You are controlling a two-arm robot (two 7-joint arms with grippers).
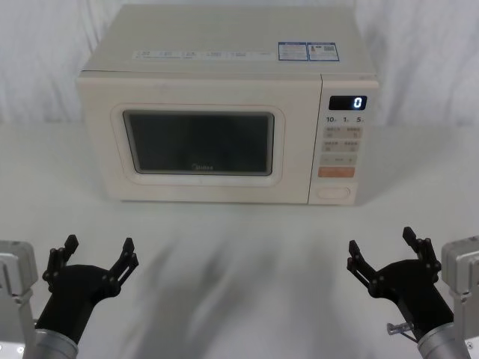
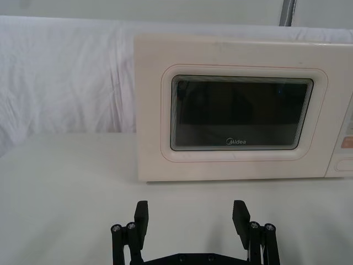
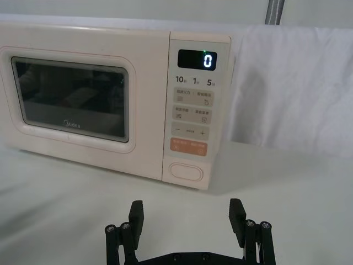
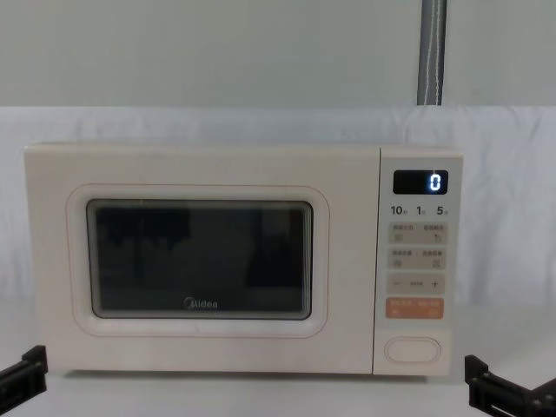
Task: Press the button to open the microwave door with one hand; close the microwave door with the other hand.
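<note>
Microwave door (image 1: 198, 146), a cream panel with a dark window, sits shut and flush with the oven body at the middle of a white table (image 1: 239, 247). To its right, on the narrow control panel (image 1: 343, 146), a lit display (image 1: 348, 102) reads zero; the button (image 1: 333, 194), a wide cream pill shape, lies at the very bottom under an orange key (image 1: 336, 172).

Both arms hang low at the near edge of the table, well short of the oven. The left gripper (image 1: 96, 253) has its fingers spread apart, holding nothing. The right gripper (image 1: 383, 245) is likewise spread and empty, roughly in line with the control panel.

Nothing looks started: the press is the step in hand. It likely calls for the right gripper to reach forward and push one fingertip squarely on the button.
</note>
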